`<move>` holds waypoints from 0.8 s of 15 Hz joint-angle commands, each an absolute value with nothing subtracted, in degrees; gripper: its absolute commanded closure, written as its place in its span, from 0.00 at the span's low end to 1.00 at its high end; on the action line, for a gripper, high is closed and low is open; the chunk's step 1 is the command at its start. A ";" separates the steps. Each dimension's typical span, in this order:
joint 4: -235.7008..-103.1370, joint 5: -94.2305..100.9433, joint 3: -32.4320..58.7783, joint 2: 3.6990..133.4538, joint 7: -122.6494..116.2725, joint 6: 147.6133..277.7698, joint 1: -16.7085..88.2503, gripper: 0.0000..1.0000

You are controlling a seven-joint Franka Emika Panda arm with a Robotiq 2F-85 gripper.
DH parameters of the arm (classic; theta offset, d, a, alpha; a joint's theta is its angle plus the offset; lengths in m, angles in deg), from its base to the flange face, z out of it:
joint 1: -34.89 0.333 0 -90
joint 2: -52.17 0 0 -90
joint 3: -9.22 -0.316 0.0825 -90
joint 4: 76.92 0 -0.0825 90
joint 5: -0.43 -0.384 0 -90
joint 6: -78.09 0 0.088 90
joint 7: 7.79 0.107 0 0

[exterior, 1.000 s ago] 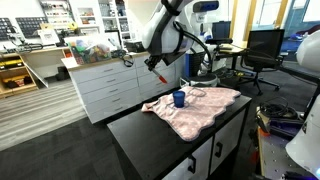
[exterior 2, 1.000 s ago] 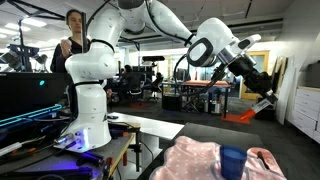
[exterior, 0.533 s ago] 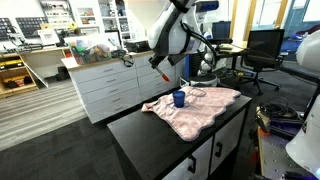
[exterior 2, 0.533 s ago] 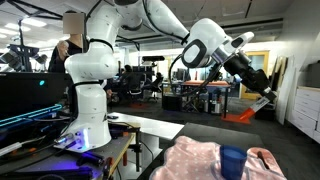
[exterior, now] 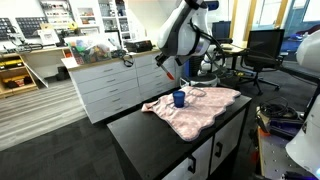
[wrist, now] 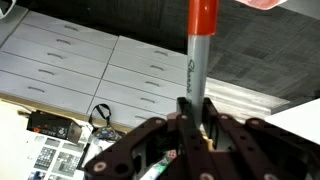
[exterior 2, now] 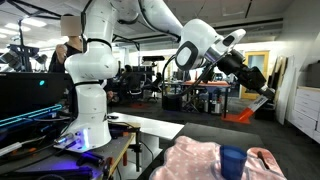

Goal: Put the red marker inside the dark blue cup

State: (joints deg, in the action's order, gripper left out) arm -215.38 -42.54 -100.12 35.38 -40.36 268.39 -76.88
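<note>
My gripper (wrist: 194, 106) is shut on the red marker (wrist: 197, 45), a grey barrel with a red cap that points away from the wrist. In an exterior view the gripper (exterior: 166, 70) holds the marker (exterior: 170, 76) in the air, above and a little left of the dark blue cup (exterior: 179, 98). The cup stands upright on a pink cloth (exterior: 200, 110). The cup (exterior 2: 232, 163) and the gripper (exterior 2: 262, 92), high above it, show in both exterior views.
The cloth lies on a black table (exterior: 150, 135). White drawer cabinets (exterior: 115, 85) stand behind and show in the wrist view (wrist: 70, 60). A cable (exterior: 197, 92) lies next to the cup. The robot's white base (exterior 2: 90, 110) stands on a side table.
The arm has carried the marker sideways toward the spot above the cup. The grip on the marker is unchanged. The cup and cloth have not moved.
</note>
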 commanded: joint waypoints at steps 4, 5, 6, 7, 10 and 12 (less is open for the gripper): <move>-221.06 -38.19 -103.39 43.82 -41.39 277.18 -78.68 0.95; -221.70 -37.30 -103.78 44.39 -41.11 278.11 -78.96 0.95; -222.37 -36.43 -104.22 44.76 -40.76 279.11 -79.24 0.95; -221.16 -35.68 -102.80 43.75 -40.23 277.53 -78.38 0.95; -219.88 -33.27 -101.21 42.87 -39.22 275.99 -77.74 0.95; -219.81 -32.15 -101.07 42.76 -38.46 275.98 -78.10 0.95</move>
State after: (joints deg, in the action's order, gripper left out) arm -220.04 -34.96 -101.81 41.58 -40.12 275.98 -77.76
